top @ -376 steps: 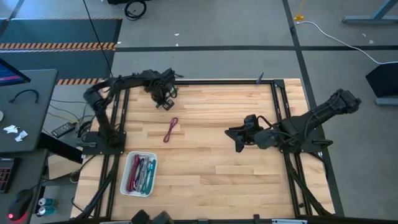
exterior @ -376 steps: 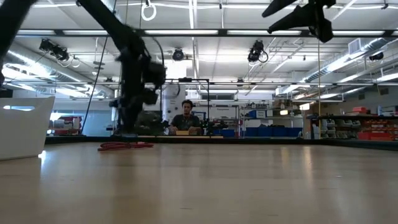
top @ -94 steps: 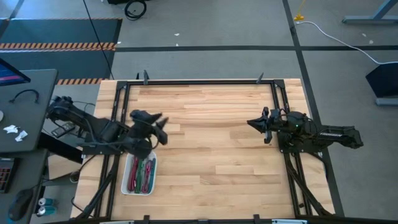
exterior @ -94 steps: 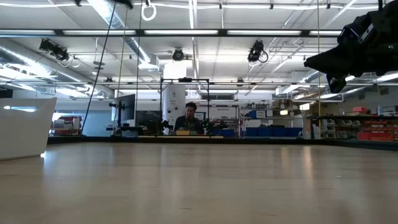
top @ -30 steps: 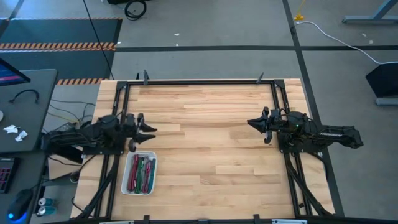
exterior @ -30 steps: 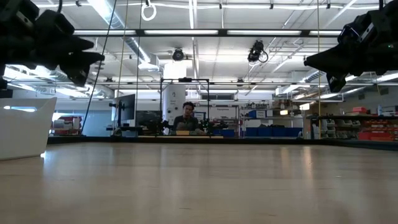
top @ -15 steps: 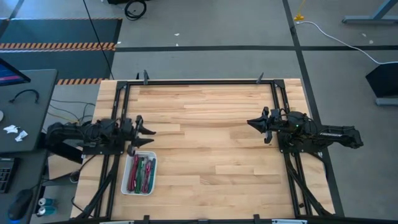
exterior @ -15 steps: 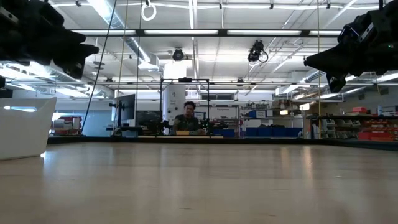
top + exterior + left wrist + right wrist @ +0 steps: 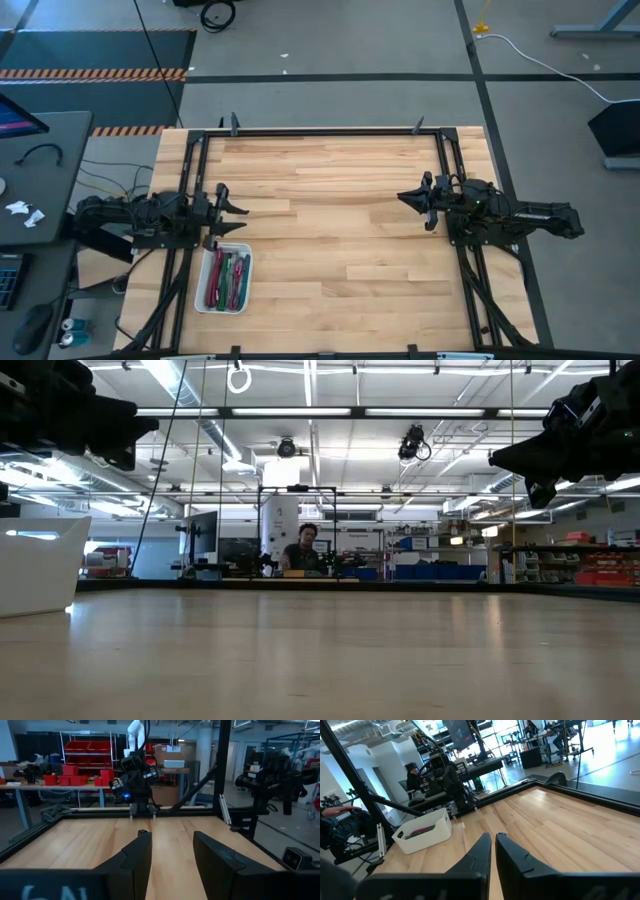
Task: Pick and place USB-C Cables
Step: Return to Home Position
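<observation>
The USB-C cables (image 9: 227,279), a bundle of red, green and pink, lie in the white tray (image 9: 249,290) at the table's near left; the right wrist view also shows the tray (image 9: 422,836). My left gripper (image 9: 238,218) hovers open just beyond the tray's far end, at the left edge, pointing toward the table's right; nothing is between its fingers (image 9: 170,837). My right gripper (image 9: 402,198) hangs shut above the table's right side, pointing left, its fingers together (image 9: 493,837). Both show high above the wood in the low view: left (image 9: 135,432), right (image 9: 497,460).
A black frame rail (image 9: 320,131) runs round the table. Bare wood (image 9: 330,220) lies between the two arms. A person (image 9: 303,550) sits beyond the far edge. A desk with a screen and small items (image 9: 30,170) stands left of the table.
My left gripper has drawn back a little toward the table's left edge and tipped up toward level, and has opened. The tray has not moved, but the cable from the table is now in it.
</observation>
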### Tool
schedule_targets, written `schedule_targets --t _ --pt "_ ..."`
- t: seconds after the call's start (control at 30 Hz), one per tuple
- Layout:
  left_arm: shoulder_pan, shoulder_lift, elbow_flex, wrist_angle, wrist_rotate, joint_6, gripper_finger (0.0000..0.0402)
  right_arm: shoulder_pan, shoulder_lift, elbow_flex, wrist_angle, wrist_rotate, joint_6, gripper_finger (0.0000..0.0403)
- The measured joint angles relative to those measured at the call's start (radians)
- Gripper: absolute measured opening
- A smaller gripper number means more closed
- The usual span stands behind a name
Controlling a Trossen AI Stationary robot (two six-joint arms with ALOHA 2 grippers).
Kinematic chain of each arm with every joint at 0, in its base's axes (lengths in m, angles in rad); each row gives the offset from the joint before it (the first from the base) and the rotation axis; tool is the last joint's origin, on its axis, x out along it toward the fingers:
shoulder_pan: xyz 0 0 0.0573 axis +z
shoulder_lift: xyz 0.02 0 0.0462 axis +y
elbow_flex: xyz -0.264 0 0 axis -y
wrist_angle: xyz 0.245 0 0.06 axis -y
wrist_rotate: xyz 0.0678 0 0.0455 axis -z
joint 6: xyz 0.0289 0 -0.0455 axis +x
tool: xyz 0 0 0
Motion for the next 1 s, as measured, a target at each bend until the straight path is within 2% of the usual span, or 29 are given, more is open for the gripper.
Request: schedule_targets --t 0.33,1.0 --pt "0.003 0.000 0.000 -0.035 -0.003 0.000 0.0151 0.000 0.000 0.000 0.000 0.000 0.000 0.0031" --pt "0.003 0.005 0.000 0.007 -0.024 -0.004 0.0149 0.000 0.000 0.000 0.000 0.000 0.000 0.0031"
